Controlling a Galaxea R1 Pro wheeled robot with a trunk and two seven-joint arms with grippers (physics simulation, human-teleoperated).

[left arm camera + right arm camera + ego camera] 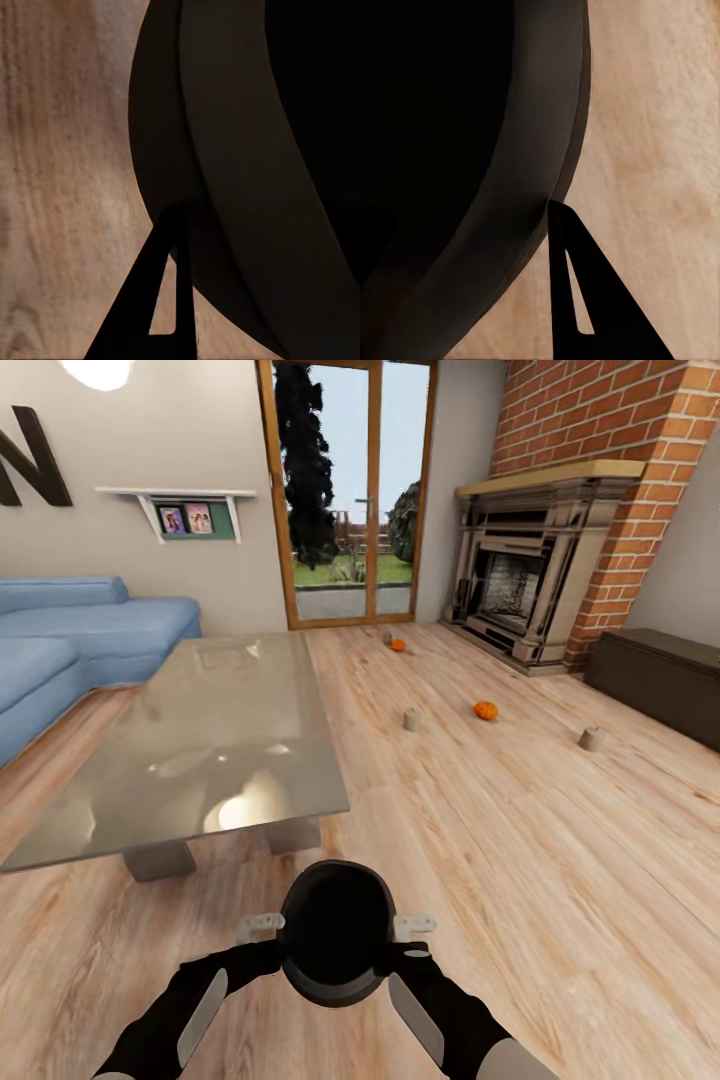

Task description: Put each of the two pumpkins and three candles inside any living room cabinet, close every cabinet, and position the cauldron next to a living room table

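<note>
Cauldron (335, 932) sits at 6 o'clock in our head view, black, round, held over the wood floor (520, 860) between both arms. Our left gripper (262, 926) is on its rim at 9 o'clock, our right gripper (412, 927) on the rim at 3 o'clock. In the left wrist view one dark finger (154, 300) touches the cauldron's outer wall (225, 187); in the right wrist view one finger (585, 300) does the same against the wall (521, 187). The second finger is hidden each time, so we cannot tell whether either pair is spread or pinching.

Glass-topped table (200, 740) lies at 11 o'clock, just ahead of the cauldron, blue sofa (70, 640) beyond at 10 o'clock.

Pumpkins on the floor: one (485, 710) at 1 o'clock, another (397, 645) farther off at 12 o'clock near the glass door (345, 490). Candles: one (411, 719) beside the near pumpkin, one (591, 738) at 2 o'clock, and a small one (387, 637) touching or just beside the far pumpkin.

Cabinet (660, 680), dark brown, stands at 2 o'clock against the wall, fronts shut as far as we see, next to the fireplace (530, 570).
</note>
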